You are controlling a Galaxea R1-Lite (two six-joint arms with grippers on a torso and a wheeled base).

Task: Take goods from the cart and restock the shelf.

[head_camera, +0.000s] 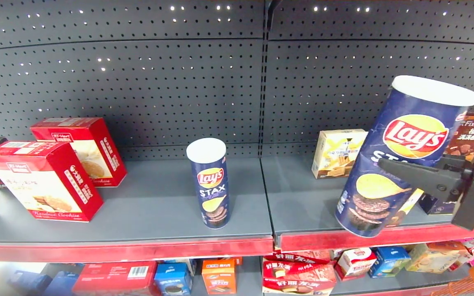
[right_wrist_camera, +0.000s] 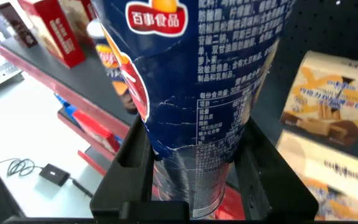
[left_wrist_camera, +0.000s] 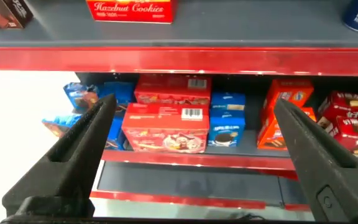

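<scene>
Right gripper (right_wrist_camera: 194, 165): fingers clamped on the lower body of a blue chip can (head_camera: 405, 139). The can is tilted over the red front edge of the shelf (head_camera: 138, 213), in its right bay. A second blue can (head_camera: 212, 185) stands upright near the shelf's middle. Left gripper (left_wrist_camera: 194, 102): fingers spread apart, facing red boxes (left_wrist_camera: 166, 124) stocked one level down.

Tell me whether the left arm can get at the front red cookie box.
Probably yes. The left gripper is open and empty, just below the cookie box, which stands at the front edge of the shelf with nothing before it; the arm must rise.
</scene>
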